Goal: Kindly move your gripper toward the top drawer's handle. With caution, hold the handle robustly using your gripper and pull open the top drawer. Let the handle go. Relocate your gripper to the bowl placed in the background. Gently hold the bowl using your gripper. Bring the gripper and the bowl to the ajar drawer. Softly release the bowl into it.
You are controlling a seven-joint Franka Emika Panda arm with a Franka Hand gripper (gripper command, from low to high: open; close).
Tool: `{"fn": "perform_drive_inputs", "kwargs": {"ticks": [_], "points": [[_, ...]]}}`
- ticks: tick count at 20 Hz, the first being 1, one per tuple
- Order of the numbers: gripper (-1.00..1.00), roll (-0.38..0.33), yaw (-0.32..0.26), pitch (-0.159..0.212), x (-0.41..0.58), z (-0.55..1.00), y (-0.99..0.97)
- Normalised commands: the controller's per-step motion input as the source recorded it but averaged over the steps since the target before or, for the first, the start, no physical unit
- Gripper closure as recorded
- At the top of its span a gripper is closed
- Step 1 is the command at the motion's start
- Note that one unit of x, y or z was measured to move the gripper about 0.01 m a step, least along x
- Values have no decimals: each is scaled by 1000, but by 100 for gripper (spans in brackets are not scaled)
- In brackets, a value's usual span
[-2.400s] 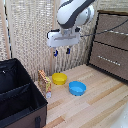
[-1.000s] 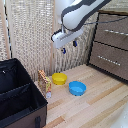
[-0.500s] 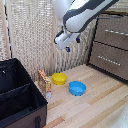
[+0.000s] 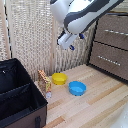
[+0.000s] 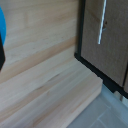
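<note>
My gripper [image 4: 76, 42] hangs high in the exterior view, tilted, its blue fingertips [image 4: 71, 47] apart with nothing between them. It is well above the table top and to the left of the brown dresser. The top drawer [image 4: 102, 27] is shut, and its silver handle [image 4: 116, 32] is still some way to the gripper's right. The yellow bowl [image 4: 59, 78] sits on the wooden table top near the wicker wall, below the gripper. The wrist view shows a brown drawer front [image 5: 92, 35] with a silver bar [image 5: 102, 22]; I cannot tell which drawer it is.
A blue bowl [image 4: 77, 88] lies just right of the yellow one; its edge [image 5: 1, 25] shows in the wrist view. A large black case [image 4: 17, 95] fills the exterior view's left. An orange packet [image 4: 43, 80] leans beside it. A lower drawer [image 4: 107, 58] sits under the top one.
The arm has swung toward the exterior view's right, closer to the dresser, and the gripper has turned to a tilt. Both bowls and the drawers stay where they were.
</note>
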Motion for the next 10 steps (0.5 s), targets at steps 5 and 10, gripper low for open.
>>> {"fn": "perform_drive_inputs", "kwargs": {"ticks": [5, 10], "points": [[-100, -331, 96, -5, 0, 213, -47], [-100, -244, 103, -45, -3, 165, -405]]}}
